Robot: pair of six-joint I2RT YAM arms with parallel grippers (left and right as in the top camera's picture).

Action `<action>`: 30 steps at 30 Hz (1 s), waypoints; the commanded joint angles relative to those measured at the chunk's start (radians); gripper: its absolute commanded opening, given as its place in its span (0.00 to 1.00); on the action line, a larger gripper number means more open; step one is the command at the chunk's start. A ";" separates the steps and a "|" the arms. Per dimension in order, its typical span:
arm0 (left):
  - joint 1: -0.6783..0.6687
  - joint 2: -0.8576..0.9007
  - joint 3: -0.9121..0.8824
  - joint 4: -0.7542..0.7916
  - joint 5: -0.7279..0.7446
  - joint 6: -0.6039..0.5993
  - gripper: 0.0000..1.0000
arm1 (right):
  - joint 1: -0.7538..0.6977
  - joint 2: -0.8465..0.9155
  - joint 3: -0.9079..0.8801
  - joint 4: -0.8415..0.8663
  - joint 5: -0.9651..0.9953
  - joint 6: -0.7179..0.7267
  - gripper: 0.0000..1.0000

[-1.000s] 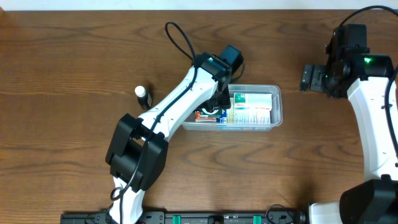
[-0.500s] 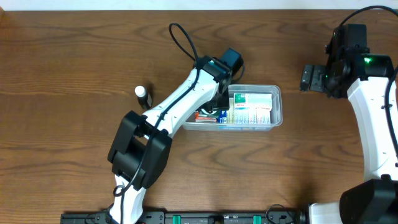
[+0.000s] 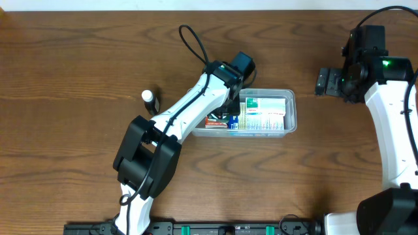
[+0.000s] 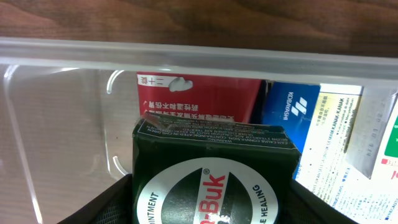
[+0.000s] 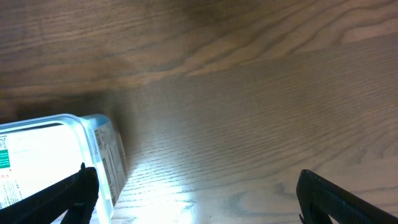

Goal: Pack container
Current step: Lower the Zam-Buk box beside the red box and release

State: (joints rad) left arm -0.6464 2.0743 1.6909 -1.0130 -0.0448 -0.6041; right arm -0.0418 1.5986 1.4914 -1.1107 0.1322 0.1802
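- Roughly mid-table [image 3: 78, 65], the container [image 3: 292, 112] lay with its long sides running left to right and bare wood on every side.
- The left gripper [image 4: 214, 214] reached into the container's left end, its fingers [image 4: 102, 208] clamped on the two sides of a green box [image 4: 214, 168].
- In the left wrist view, the green box sat just in front of a red box [image 4: 196, 99], with a blue box [image 4: 289, 112] beside that and a white printed pack [image 4: 348, 155] further right.
- Beyond those boxes the container's rim ran straight across the view, with wood behind it.
- Left of the red box, the clear floor and rounded corner of the container were bare, leaving room on that side.
- The right gripper [image 3: 324, 81] hung well apart from the container, off its right end, with its fingers [image 5: 62, 193] spread wide over bare wood.
- Only the container's corner showed at the left edge of the right wrist view.
- A small bottle [image 3: 150, 99] stood upright near the left arm, well clear of the container.
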 commanded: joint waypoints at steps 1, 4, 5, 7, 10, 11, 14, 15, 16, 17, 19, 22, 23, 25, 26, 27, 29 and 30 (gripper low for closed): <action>-0.003 0.013 -0.011 -0.002 -0.047 0.009 0.64 | -0.006 -0.021 0.016 -0.002 0.014 0.017 0.99; 0.000 0.013 -0.021 0.000 -0.056 0.008 0.64 | -0.006 -0.021 0.016 -0.002 0.014 0.018 0.99; 0.002 0.013 -0.027 0.003 -0.056 0.008 0.64 | -0.006 -0.021 0.016 -0.002 0.014 0.018 0.99; 0.006 0.013 -0.035 0.010 -0.056 0.009 0.64 | -0.006 -0.021 0.016 -0.001 0.014 0.018 0.99; 0.011 0.013 -0.042 0.012 -0.056 0.008 0.64 | -0.005 -0.021 0.016 -0.002 0.014 0.018 0.99; 0.011 0.013 -0.042 0.013 -0.056 0.008 0.64 | -0.006 -0.021 0.016 -0.002 0.014 0.018 0.99; 0.011 0.013 -0.042 0.019 -0.055 0.008 0.64 | -0.006 -0.021 0.016 -0.002 0.014 0.017 0.99; 0.011 0.013 -0.042 0.023 -0.054 0.008 0.65 | -0.006 -0.021 0.016 -0.002 0.014 0.018 0.99; 0.011 0.013 -0.042 0.025 -0.053 0.008 0.69 | -0.006 -0.021 0.016 -0.002 0.014 0.018 0.99; 0.011 0.013 -0.042 0.028 -0.053 0.008 0.74 | -0.006 -0.021 0.016 -0.002 0.014 0.017 0.99; 0.011 0.013 -0.042 0.029 -0.053 0.008 0.75 | -0.006 -0.021 0.016 -0.002 0.014 0.018 0.99; 0.011 0.013 -0.042 0.029 -0.052 0.008 0.76 | -0.006 -0.021 0.016 -0.002 0.014 0.018 0.99; 0.011 0.013 -0.042 0.029 -0.051 0.008 0.76 | -0.006 -0.021 0.016 -0.002 0.014 0.018 0.99; 0.011 0.013 -0.042 0.029 -0.049 0.008 0.76 | -0.006 -0.021 0.016 -0.002 0.014 0.018 0.99; 0.011 0.013 -0.042 0.029 -0.049 0.008 0.76 | -0.006 -0.021 0.016 -0.002 0.014 0.018 0.99; 0.011 0.013 -0.042 0.029 -0.048 0.008 0.76 | -0.006 -0.021 0.016 -0.002 0.014 0.018 0.99; 0.011 0.013 -0.042 0.029 -0.047 0.008 0.76 | -0.006 -0.021 0.016 -0.002 0.014 0.018 0.99; 0.011 0.013 -0.042 0.029 -0.045 0.008 0.76 | -0.006 -0.021 0.016 -0.002 0.014 0.017 0.99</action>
State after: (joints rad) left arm -0.6415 2.0743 1.6581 -0.9836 -0.0822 -0.6010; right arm -0.0418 1.5986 1.4914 -1.1107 0.1322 0.1802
